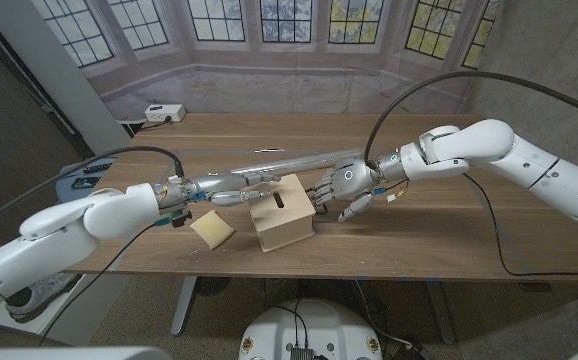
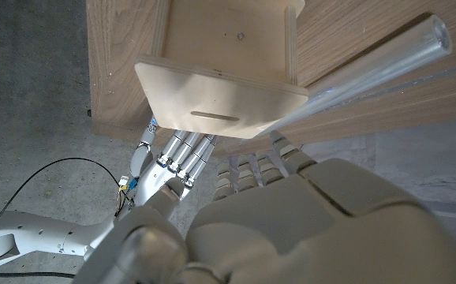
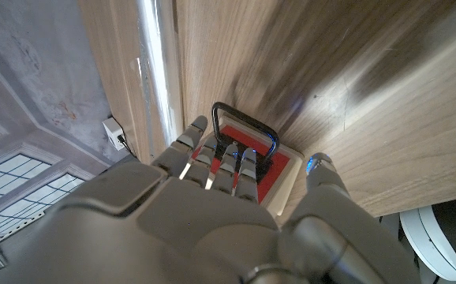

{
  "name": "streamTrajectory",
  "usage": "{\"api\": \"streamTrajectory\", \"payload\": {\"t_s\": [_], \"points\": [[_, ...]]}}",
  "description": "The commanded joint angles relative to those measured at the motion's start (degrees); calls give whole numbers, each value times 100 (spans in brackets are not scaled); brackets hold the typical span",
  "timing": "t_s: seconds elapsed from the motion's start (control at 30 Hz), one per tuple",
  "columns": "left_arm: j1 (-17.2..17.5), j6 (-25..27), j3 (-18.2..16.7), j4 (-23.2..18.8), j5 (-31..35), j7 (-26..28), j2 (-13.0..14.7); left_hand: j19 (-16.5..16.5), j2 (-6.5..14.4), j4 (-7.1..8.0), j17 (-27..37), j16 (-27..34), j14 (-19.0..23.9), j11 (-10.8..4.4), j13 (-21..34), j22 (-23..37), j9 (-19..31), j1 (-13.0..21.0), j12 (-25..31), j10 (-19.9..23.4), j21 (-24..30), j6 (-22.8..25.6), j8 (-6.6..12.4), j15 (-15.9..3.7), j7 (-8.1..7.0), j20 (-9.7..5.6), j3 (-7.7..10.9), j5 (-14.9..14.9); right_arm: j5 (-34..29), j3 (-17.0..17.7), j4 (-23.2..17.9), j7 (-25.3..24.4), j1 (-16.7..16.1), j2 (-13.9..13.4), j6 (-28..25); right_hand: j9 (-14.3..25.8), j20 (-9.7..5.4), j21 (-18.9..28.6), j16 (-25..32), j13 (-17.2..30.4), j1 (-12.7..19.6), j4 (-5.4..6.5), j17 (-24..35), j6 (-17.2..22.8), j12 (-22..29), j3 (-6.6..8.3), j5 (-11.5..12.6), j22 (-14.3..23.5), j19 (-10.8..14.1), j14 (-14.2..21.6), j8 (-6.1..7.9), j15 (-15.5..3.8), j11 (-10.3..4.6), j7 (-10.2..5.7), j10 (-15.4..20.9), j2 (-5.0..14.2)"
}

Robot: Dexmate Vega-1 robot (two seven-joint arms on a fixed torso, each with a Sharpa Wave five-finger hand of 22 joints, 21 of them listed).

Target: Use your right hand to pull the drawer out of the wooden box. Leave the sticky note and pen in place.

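The wooden box [image 1: 281, 212] stands at the table's middle, a slot in its top, its drawer pushed in. On its right face sits a red drawer front [image 3: 279, 170] with a black loop handle [image 3: 244, 118]. My right hand [image 1: 347, 187] reaches this face; its fingertips [image 3: 229, 160] lie at the handle, fairly straight, thumb spread apart. My left hand [image 1: 227, 187] stretches to the box's left rear corner, fingers extended against it, holding nothing. From the left wrist the box [image 2: 220, 95] shows ahead of the left hand [image 2: 291, 221]. A yellow sticky note pad [image 1: 212, 230] lies left of the box.
A long clear tube [image 1: 304, 158] lies across the table behind the box, close to both hands. A white power strip [image 1: 159, 113] sits at the far left edge. The table's front edge [image 1: 299, 268] runs close to the box and note pad.
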Motion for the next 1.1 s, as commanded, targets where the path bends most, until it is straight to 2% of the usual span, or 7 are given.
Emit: {"api": "streamTrajectory", "payload": {"t_s": [0.03,0.53,1.1], "points": [[-48,-5,139,33,-39,99,27,34,28,-13,5,25,25,6,18,13,9,-70,26,43,22,35,26,-9,-20,-26,2,51,32,-221,272,168,290,288,288,11,-19,30,3,21,-52,23,12,-17,28,14,41,12,-45,-13,14,-458,-3,8,-30,-7],[-208,44,357,112,-135,161,88,35,32,-18,3,20,29,4,17,12,9,-77,23,50,21,35,25,-8,-15,-33,5,54,55,-544,836,213,712,637,536,10,-6,30,22,21,-85,29,10,-7,51,15,52,12,-82,1,30,-471,25,10,-14,-9],[-590,41,702,239,-230,178,195,44,33,-22,1,16,38,9,17,11,9,-86,21,68,22,70,35,-10,-14,-36,8,57,-16,-800,1181,152,913,745,521,9,30,37,35,21,-90,10,-5,41,75,29,68,11,-109,41,57,-560,-5,-15,21,-17]]}}
